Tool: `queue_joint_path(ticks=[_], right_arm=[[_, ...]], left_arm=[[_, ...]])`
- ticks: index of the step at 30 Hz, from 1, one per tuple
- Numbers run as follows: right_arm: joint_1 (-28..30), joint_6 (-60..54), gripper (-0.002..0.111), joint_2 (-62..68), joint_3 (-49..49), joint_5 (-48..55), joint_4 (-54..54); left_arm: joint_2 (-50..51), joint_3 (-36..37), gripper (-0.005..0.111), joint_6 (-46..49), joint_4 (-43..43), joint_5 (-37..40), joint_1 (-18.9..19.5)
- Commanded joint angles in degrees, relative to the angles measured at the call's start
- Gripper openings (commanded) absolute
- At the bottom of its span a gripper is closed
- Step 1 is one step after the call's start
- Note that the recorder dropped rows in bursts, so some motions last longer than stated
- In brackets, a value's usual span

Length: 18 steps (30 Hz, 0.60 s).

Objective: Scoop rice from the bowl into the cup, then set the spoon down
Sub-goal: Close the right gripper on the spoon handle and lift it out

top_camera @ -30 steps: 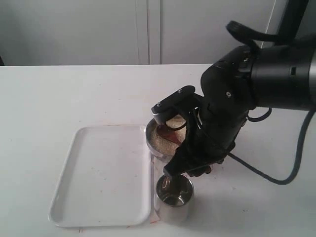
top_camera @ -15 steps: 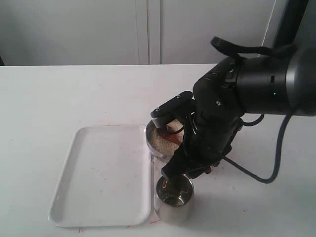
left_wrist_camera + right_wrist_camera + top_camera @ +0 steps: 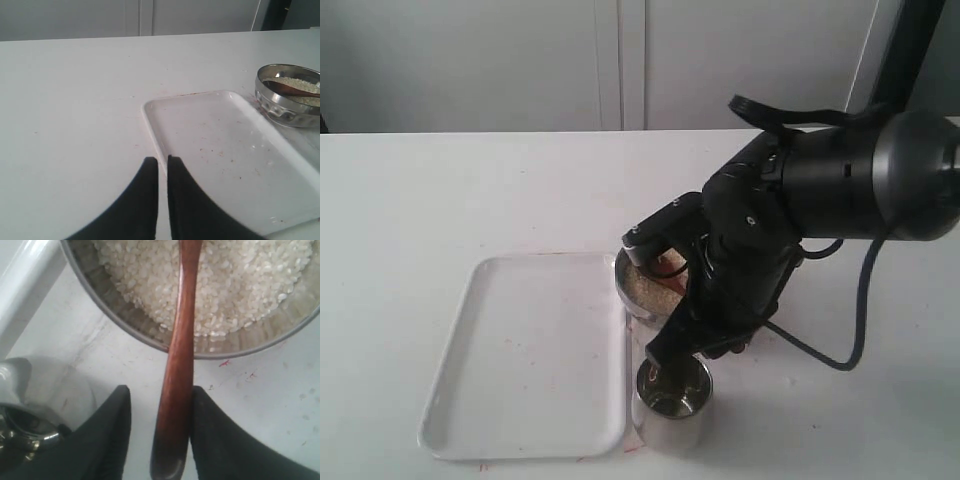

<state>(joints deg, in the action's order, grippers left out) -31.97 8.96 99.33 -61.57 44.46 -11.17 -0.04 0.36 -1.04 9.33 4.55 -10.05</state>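
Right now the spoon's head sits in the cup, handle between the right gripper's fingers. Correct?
One thing is off: the spoon's head lies in the rice in the bowl, not in the cup. The right wrist view shows it. The handle does run between the right gripper's fingers.

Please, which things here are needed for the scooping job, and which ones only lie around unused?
Needed: rice, bowl, cup, spoon, right pincer astride the spoon handle.
Unused: white tray, left pincer.
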Motion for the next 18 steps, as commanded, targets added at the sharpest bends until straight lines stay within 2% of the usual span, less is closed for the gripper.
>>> queue_joint_path(ticks=[1, 12, 18], right_arm=[[-0.06, 0.13, 0.035, 0.04, -0.23, -0.45, -0.69], [-0.06, 1.92, 0.035, 0.12, -0.23, -1.29, -1.93], [-0.06, 2.88, 0.018, 0.12, -0.23, -1.04, -1.93]], left_arm=[[0.04, -0.36, 0.014, -0.03, 0.46, -0.17, -0.5], [0.04, -0.36, 0.014, -0.03, 0.46, -0.17, -0.5], [0.04, -0.36, 0.014, -0.03, 0.46, -0.17, -0.5]])
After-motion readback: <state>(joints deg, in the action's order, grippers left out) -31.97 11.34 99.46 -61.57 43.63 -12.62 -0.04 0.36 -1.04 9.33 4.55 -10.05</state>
